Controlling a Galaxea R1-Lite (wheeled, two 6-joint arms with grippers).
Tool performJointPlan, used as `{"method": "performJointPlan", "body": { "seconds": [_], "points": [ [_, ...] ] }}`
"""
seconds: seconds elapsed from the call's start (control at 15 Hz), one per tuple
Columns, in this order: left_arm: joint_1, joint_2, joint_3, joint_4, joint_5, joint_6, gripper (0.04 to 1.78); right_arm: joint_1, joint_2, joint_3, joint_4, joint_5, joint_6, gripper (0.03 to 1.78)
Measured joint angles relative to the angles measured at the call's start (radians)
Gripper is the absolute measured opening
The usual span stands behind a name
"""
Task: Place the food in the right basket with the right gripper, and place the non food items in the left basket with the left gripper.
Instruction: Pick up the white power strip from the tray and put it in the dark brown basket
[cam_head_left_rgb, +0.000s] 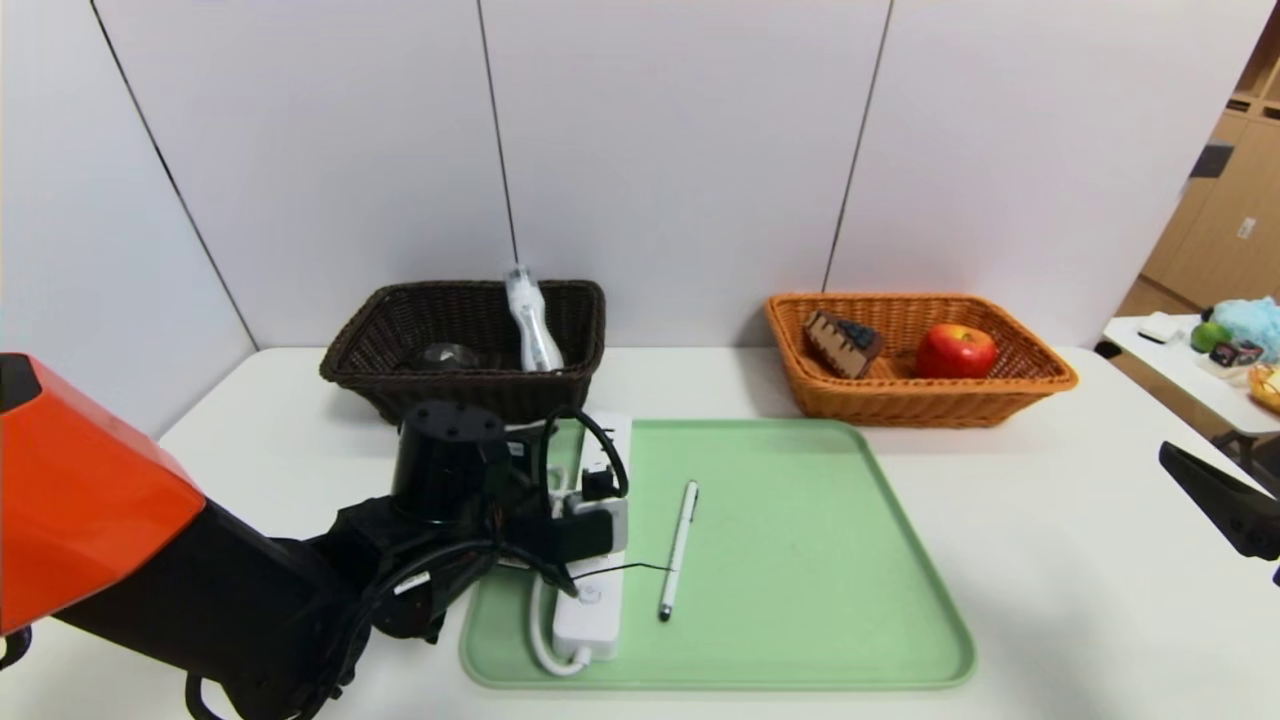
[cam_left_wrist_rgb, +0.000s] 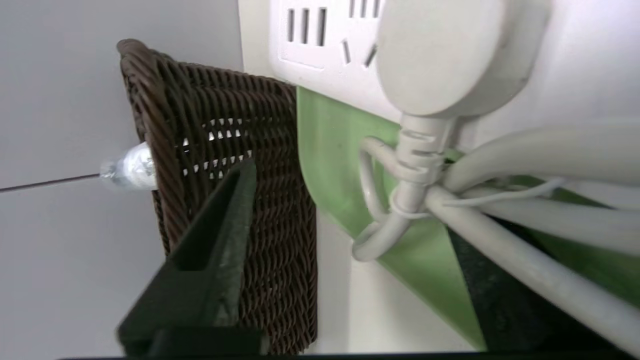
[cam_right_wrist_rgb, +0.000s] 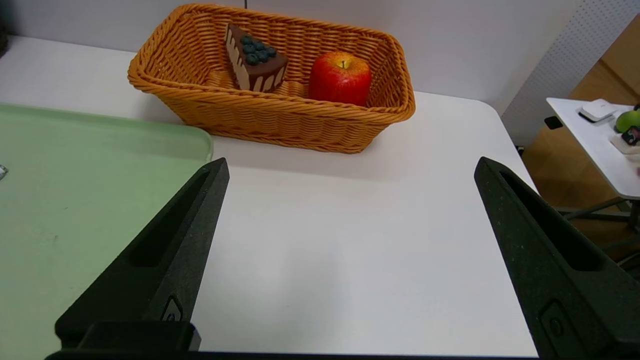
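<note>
On the green tray (cam_head_left_rgb: 800, 560), along its left edge, lies the white power strip (cam_head_left_rgb: 590, 600) with its plug and coiled cable (cam_left_wrist_rgb: 415, 200) bundled against it, and your left claw (cam_head_left_rgb: 575, 520) is down right over it. The wrist view shows one dark finger (cam_left_wrist_rgb: 215, 260) out beside the dark wicker basket (cam_head_left_rgb: 470, 345) and another dark shape partly hidden under the cable, so the claw looks spread and straddling the strip's bundled cable rather than pinching it; you cannot confirm contact from here.

That low, side-on approach makes sense: the strip is wide and flat, and the loose cable will drag unless you take the body itself. The dark basket sits just behind the tray's left corner, so the carry is short. It already holds a clear plastic bottle (cam_head_left_rgb: 530, 320), leaning on the back rim, and a dark rounded thing (cam_head_left_rgb: 445, 355) you cannot identify.

A white stylus pen (cam_head_left_rgb: 678, 550) lies near the strip on the tray, still to be sorted as non food.

Your right claw (cam_right_wrist_rgb: 350, 250) hovers spread wide above the bare bench (cam_right_wrist_rgb: 340, 240), in front of the orange basket (cam_head_left_rgb: 1000, 390). A chocolate cake slice (cam_right_wrist_rgb: 255, 60) and a red apple (cam_right_wrist_rgb: 340, 77) already sit in there, and no food remains on the tray, so that arm seems to have nothing left to do.
</note>
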Motion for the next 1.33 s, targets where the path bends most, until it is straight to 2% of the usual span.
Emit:
{"method": "performJointPlan", "body": {
  "seconds": [0.2,0.27,0.33,0.4,0.6,0.87,1.07,1.33],
  "points": [
    [0.001,0.004,0.0,0.0,-0.001,0.0,0.8,0.0,0.0,0.0,0.0,0.001,-0.001,1.69],
    [0.001,0.005,0.001,0.002,-0.002,-0.001,0.56,0.0,-0.001,0.0,0.0,0.001,-0.001,1.69],
    [-0.001,0.007,0.003,0.005,-0.004,-0.001,0.07,0.0,-0.001,0.0,0.0,0.001,-0.001,1.69],
    [0.001,0.008,0.004,0.002,-0.004,-0.002,0.13,0.0,-0.001,0.0,0.0,0.0,-0.001,1.69],
    [0.001,0.006,0.011,-0.003,-0.003,-0.001,0.13,0.001,-0.002,0.001,0.0,0.021,-0.001,1.69],
    [0.001,-0.008,0.01,-0.041,-0.02,-0.026,0.13,0.001,-0.003,0.009,0.0,0.026,-0.001,1.69],
    [-0.003,-0.029,-0.002,-0.135,-0.164,-0.1,0.13,0.001,-0.004,0.017,0.002,0.027,-0.003,1.69],
    [-0.004,-0.036,-0.035,-0.171,-0.313,-0.192,0.13,0.019,-0.005,0.026,-0.001,0.029,-0.007,1.69]
  ]
}}
